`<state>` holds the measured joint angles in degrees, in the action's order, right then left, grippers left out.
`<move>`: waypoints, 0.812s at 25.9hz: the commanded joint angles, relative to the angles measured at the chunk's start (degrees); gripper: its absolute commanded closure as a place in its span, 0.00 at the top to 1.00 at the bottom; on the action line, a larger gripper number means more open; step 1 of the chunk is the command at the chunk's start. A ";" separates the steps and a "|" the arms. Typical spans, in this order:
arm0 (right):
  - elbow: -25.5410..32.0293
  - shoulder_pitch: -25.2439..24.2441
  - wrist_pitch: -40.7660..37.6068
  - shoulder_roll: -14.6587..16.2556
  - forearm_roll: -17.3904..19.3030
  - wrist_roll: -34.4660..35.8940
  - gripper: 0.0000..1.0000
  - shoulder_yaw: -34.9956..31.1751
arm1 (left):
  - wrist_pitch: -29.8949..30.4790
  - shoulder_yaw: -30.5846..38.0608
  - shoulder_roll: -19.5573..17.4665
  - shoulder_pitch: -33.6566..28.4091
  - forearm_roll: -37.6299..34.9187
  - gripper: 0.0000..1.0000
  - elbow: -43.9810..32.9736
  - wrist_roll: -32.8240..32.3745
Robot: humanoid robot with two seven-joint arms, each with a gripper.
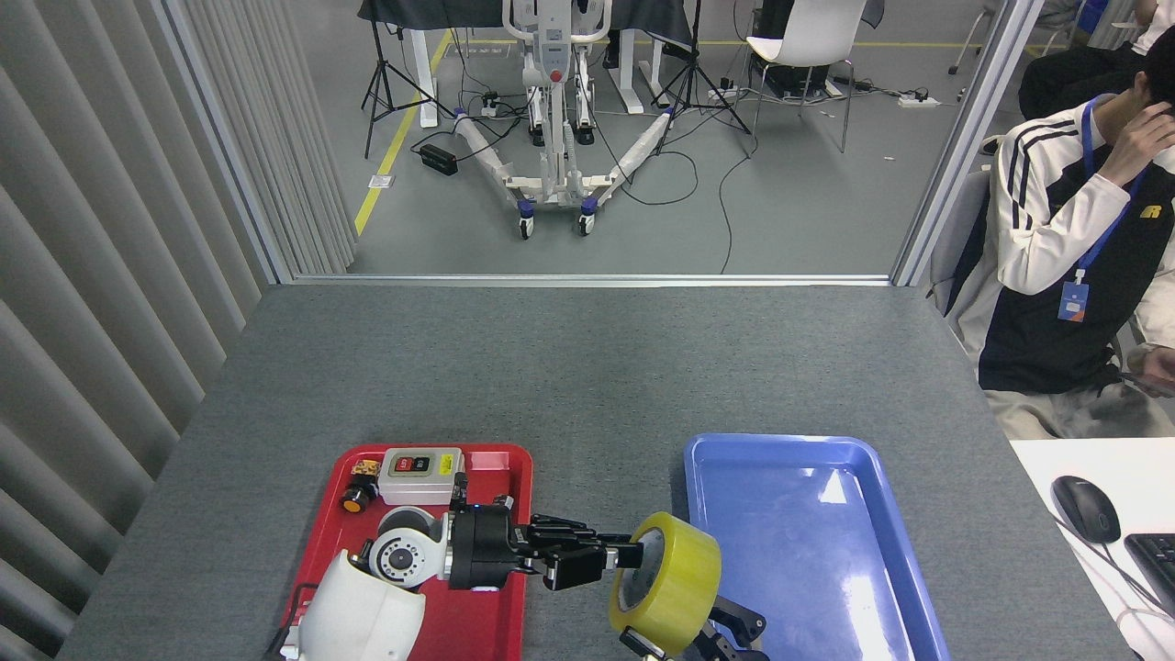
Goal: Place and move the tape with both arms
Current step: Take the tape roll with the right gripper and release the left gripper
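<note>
Between red tray (500, 464) and blue tray (895, 560), right gripper holding tape (668, 580) aloft, left fingers letting go of roll wall. Right gripper (725, 633) sitting just below roll, mostly hidden; finger spread impossible to tell. Handover step likely underway; next move calling for left fingers pulling away from roll. Red tray holding switch box (420, 475) and small parts; blue tray bare.

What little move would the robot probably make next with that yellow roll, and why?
Probably the left gripper pulls back a little to leave the tape with the right one. The right gripper holds the roll in the air between the red tray and blue tray, with the left one letting go.
</note>
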<state>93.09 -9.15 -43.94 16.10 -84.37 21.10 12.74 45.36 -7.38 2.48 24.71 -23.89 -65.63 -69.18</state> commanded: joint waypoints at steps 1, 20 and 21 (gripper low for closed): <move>0.07 0.10 6.32 -0.37 -1.23 1.04 0.00 -0.70 | -0.36 7.47 -0.98 2.01 -1.69 0.97 5.24 2.65; 1.39 4.41 30.23 3.94 1.40 -51.86 0.00 -14.06 | -20.74 12.57 -12.23 -21.99 -15.57 0.99 -21.65 51.95; 1.30 5.37 30.84 4.29 1.40 -56.43 0.00 -14.06 | -23.91 10.72 -12.58 -22.16 -17.86 0.99 -21.39 56.60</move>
<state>94.32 -6.10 -16.23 19.68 -83.41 -21.32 -0.97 29.74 4.51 -9.16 5.36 -33.67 -85.24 -27.19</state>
